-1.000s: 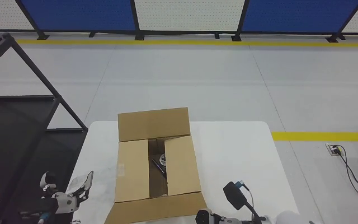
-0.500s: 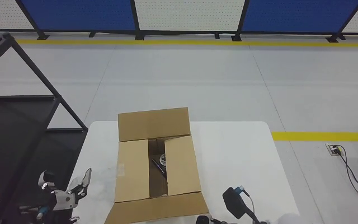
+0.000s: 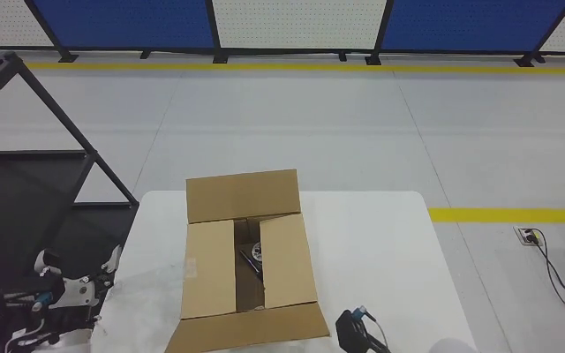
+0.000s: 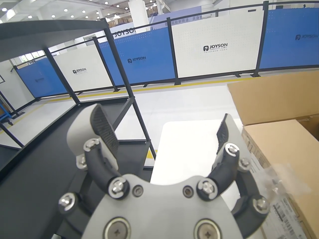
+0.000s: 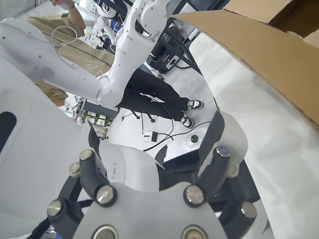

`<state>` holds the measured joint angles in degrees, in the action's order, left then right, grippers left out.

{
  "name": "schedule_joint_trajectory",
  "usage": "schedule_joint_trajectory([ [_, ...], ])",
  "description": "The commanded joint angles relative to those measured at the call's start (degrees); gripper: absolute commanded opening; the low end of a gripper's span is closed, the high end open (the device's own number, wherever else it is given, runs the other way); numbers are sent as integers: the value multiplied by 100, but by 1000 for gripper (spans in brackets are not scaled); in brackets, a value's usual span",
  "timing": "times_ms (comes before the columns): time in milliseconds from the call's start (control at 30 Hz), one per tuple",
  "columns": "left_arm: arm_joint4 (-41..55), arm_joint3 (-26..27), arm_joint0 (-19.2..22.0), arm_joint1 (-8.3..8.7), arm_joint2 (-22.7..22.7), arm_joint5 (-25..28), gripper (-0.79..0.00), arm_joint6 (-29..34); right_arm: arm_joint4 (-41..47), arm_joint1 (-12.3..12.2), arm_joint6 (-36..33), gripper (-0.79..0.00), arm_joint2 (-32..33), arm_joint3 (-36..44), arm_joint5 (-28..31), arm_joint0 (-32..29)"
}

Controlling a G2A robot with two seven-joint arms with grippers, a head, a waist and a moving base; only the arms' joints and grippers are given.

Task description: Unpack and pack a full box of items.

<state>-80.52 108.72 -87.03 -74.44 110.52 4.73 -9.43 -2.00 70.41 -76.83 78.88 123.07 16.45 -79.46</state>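
Cardboard box on white desk, flaps half open, dark unclear items in the gap, left hand spread empty beside it, right hand spread empty.

A logo with lettering marks each fence panel, and a printed label sits on the box.

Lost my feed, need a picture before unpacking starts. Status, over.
Left hand open, empty, beside the table. Right hand open, empty. Box on table; side flaps folded in, partly covering the opening.
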Motion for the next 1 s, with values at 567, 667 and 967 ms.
schedule_joint_trajectory([
  [567, 240, -326, -427, -17, -72, -19, 0, -532, -900, -26, 1467, 0, -548, -66, -1121, 766],
  [667, 295, -367, -446, -21, -100, -28, 0, -554, -1006, -20, 1779, 0, -646, -162, -1260, 840],
  [967, -245, -287, -1043, -20, -291, 217, 0, -853, -1270, 78, 2986, 0, -1233, -717, -1448, 1249],
])
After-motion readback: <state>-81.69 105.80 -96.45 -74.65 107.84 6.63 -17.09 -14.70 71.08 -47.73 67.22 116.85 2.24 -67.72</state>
